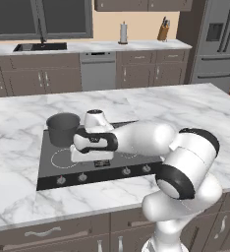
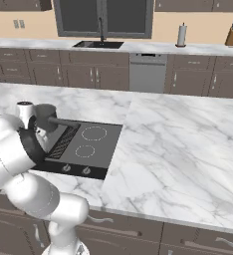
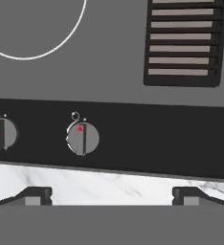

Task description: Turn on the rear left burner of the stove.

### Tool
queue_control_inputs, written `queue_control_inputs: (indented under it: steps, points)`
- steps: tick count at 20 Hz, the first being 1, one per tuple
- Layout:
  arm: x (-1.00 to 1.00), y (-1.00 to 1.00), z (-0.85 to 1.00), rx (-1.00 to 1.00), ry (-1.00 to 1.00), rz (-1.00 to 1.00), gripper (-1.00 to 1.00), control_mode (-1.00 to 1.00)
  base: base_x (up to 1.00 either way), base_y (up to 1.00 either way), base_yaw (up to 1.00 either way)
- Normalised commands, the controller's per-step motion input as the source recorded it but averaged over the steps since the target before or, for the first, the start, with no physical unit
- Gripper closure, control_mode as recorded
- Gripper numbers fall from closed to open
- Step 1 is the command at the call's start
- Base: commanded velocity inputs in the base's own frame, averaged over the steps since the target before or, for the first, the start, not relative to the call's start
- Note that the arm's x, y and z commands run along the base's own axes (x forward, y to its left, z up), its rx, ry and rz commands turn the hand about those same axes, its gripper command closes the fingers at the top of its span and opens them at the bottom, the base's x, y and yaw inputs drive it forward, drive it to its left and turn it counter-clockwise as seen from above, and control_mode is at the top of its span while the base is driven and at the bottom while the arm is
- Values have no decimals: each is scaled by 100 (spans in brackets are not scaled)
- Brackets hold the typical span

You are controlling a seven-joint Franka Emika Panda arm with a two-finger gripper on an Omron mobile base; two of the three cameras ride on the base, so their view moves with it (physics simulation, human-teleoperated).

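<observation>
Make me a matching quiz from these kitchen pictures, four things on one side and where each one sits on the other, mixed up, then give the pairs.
Things:
1. grey saucepan
2. black vent grille
3. knobs
4. paper towel roll

Places:
A. middle of the stove
B. back counter, near the knife block
C. rear left of the cooktop
D. black strip along the stove's front edge

Pairs: 1-C, 2-A, 3-D, 4-B
</observation>
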Motion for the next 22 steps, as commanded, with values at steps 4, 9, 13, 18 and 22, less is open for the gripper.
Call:
queue_control_inputs:
  steps: [4,9,13,18,22]
  points:
    - [20,17,-24,0,10,0,-100,-100,0,0,0]
    - [14,23,-20,-1,11,0,-100,-100,0,0,0]
    - [8,26,-23,0,4,-1,-100,-100,0,0,0]
    - [7,18,-23,0,1,-1,-100,-100,0,0,0]
    - [3,1,-18,0,1,0,-100,-100,0,0,0]
